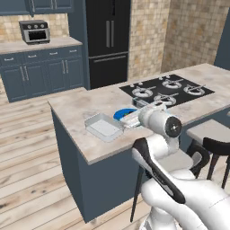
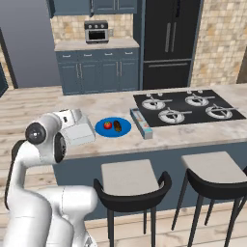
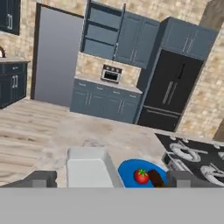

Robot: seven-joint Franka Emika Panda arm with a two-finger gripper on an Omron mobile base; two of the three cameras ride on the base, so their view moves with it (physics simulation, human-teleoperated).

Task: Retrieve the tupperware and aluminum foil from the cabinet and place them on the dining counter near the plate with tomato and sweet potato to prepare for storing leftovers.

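Standing wide apart at the near edge of the hand view, the gripper (image 3: 111, 179) fingers (image 3: 41, 178) hold nothing.

- Tupperware (image 3: 89, 168): just beyond and below the gripper, between its two fingertips but apart from them; lies flat on the dining counter (image 2: 193, 132), near its front edge, empty.
- Plate (image 2: 113, 127): blue, just right of the tupperware; carries a red tomato (image 3: 141, 176) and a dark sweet potato (image 3: 155, 177) side by side.
- Aluminum foil (image 2: 142, 123): long box lying flat, just right of the plate, between it and the black cooktop (image 2: 185, 106).
- Stools (image 2: 131, 185): two, dark-framed, at the counter's near side.
- Cabinet (image 3: 102, 33): far wall, door open, shelves visible, above a toaster oven (image 3: 111, 74).
- Refrigerator (image 3: 168, 94): black, far right of the wall counter.
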